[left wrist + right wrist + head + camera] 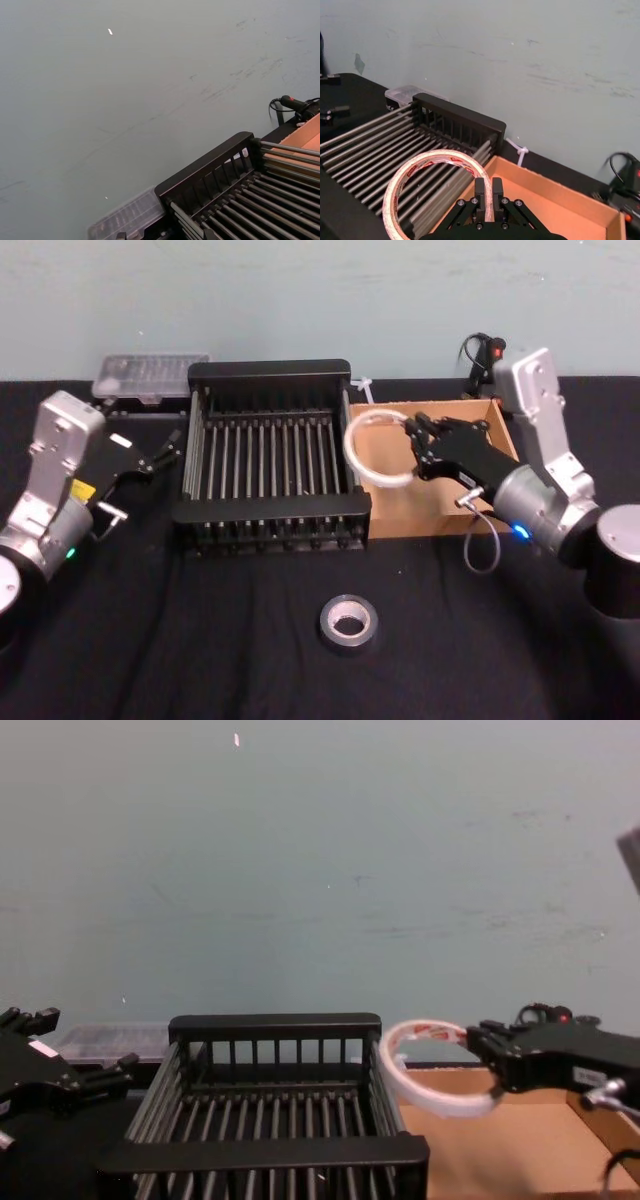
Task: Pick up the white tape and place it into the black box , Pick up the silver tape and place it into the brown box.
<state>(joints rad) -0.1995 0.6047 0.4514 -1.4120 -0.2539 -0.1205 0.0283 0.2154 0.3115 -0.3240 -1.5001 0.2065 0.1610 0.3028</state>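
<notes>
My right gripper (413, 443) is shut on the white tape (372, 450), a thin wide ring with red print inside. It holds the ring in the air over the brown box's (430, 512) left end, beside the black box's (270, 370) right rim. The right wrist view shows the fingers (497, 192) pinching the ring's (402, 182) wall. From the chest, the ring (425, 1098) hangs just right of the black box (275, 1025). The silver tape (348, 623) lies flat on the black table in front of the black box. Left of that box, my left gripper (153, 458) stands open and holds nothing.
A clear plastic case (150, 375) lies at the back left behind the black box. A black device with a red button (485, 348) and its cable sit behind the brown box. A white tie (362, 388) lies between the boxes at the back. A cable loop (482, 548) hangs under my right wrist.
</notes>
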